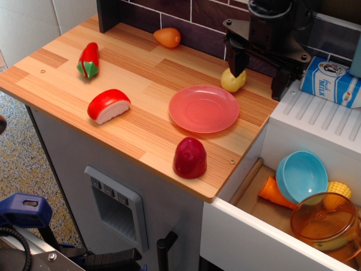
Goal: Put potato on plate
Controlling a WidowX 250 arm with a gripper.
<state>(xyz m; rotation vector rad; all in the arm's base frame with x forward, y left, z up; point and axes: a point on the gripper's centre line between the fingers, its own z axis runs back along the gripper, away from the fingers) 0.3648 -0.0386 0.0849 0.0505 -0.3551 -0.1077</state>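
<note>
The pale yellow potato [230,82] lies on the wooden counter just behind the far right rim of the pink-red plate [203,108]. My black gripper [258,72] hangs open above the counter's back right. Its left finger [237,63] covers the potato's upper right part. Its right finger [280,82] stands well to the right, by the white ledge. The potato is not between the jaws. The plate holds nothing.
A dark red dome toy [190,157] sits in front of the plate. A red-and-white toy [108,105], a red pepper [88,60] and an orange toy [167,37] lie to the left. A milk carton [334,80] stands right; the open drawer holds a blue bowl [301,175].
</note>
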